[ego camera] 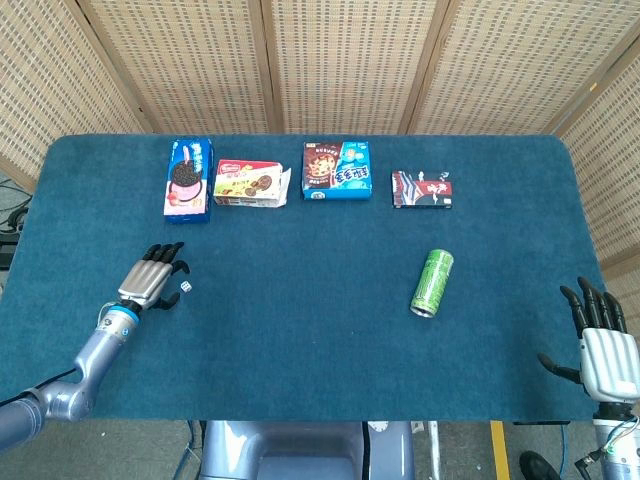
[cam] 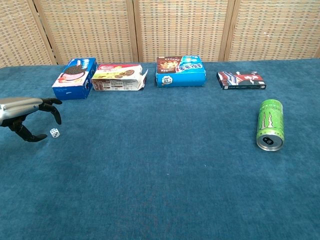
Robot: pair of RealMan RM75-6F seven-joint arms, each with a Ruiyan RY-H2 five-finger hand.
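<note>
We see our left hand low over the blue table near its left edge, fingers spread and curved downward, holding nothing. A small white die lies on the cloth just beside those fingertips, to their right. In the chest view the same hand comes in from the left edge, its dark fingers arched above and around the die, with the thumb low on the near side; we cannot tell whether any fingertip touches the die, though a narrow gap seems to show.

Our right hand is held above the table's near right corner, fingers spread and pointing away from us, empty. It appears only in the head view.

A green Monster can lies on its side right of centre, well apart from both hands, its top end toward us; in the chest view the can shows its pull-tab end facing the camera.

Along the far edge stands a row of four boxes: a blue Oreo box at the left, a yellow-and-red biscuit box with a torn flap just beside it, a blue cookie box near the middle, and a flat dark red-and-white box to the right. A woven screen closes off the back.
</note>
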